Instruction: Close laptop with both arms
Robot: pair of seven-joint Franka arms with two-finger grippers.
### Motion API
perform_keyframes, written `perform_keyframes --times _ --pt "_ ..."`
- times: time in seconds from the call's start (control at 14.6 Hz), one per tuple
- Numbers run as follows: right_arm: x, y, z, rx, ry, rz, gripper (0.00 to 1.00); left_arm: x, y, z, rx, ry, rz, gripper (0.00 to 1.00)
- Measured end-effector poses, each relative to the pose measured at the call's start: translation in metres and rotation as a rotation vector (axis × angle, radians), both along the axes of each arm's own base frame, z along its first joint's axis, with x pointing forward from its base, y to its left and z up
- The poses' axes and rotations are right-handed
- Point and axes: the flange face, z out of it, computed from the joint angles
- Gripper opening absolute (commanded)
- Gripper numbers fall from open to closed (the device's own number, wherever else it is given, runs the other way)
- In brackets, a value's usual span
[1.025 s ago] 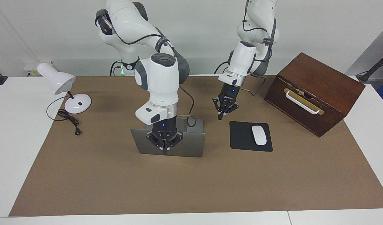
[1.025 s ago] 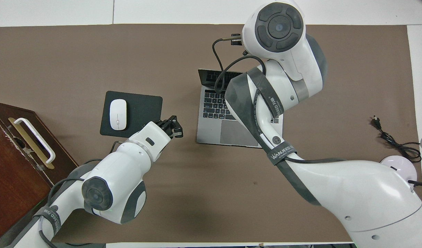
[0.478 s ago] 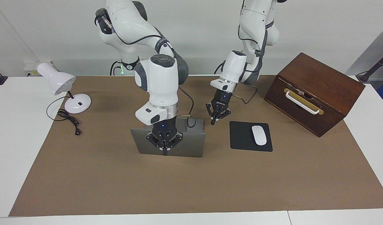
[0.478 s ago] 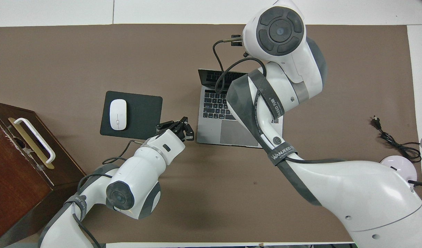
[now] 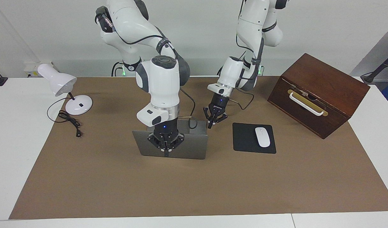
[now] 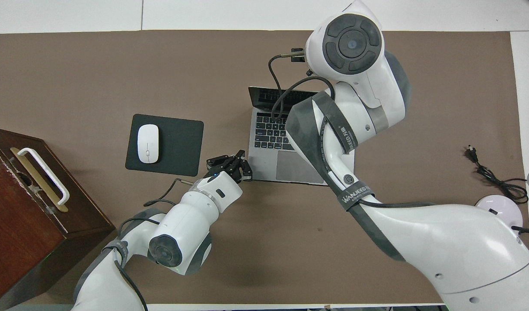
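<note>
The laptop (image 5: 194, 146) stands open on the brown mat with its silver lid nearly upright. Its keyboard shows in the overhead view (image 6: 269, 134). My right gripper (image 5: 166, 152) points down over the lid's outer face, about mid-width, with its fingers together; I cannot tell whether it touches the lid. In the overhead view it is hidden under its own arm. My left gripper (image 5: 210, 124) hangs low with its fingers together, just off the corner of the laptop's base nearest the robots on the mouse pad's side. It also shows in the overhead view (image 6: 240, 155).
A black mouse pad (image 5: 244, 139) with a white mouse (image 5: 262, 136) lies beside the laptop toward the left arm's end. A brown wooden box (image 5: 317, 95) stands past the pad. A white desk lamp (image 5: 59, 83) and its cable (image 5: 68, 119) are at the right arm's end.
My left gripper has moved from near the mouse pad to the laptop's base corner. The right gripper and the lid have hardly moved.
</note>
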Motion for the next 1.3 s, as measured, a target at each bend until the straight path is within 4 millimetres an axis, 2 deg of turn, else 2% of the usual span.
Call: perform_keyframes --times 0.21,0.68,1.3 --pt "-0.002 -0.001 -0.003 -0.003 0.008 0.000 0.00 0.003 0.003 -0.001 0.008 -0.004 0.001 0.00" --pt "-0.008 -0.003 -0.011 0.005 0.029 -0.001 0.00 0.011 -0.005 -0.030 0.035 0.023 -0.007 0.00" --pt "-0.011 -0.008 -0.016 0.010 0.025 -0.001 0.00 0.008 -0.012 -0.030 0.025 0.027 -0.002 0.00"
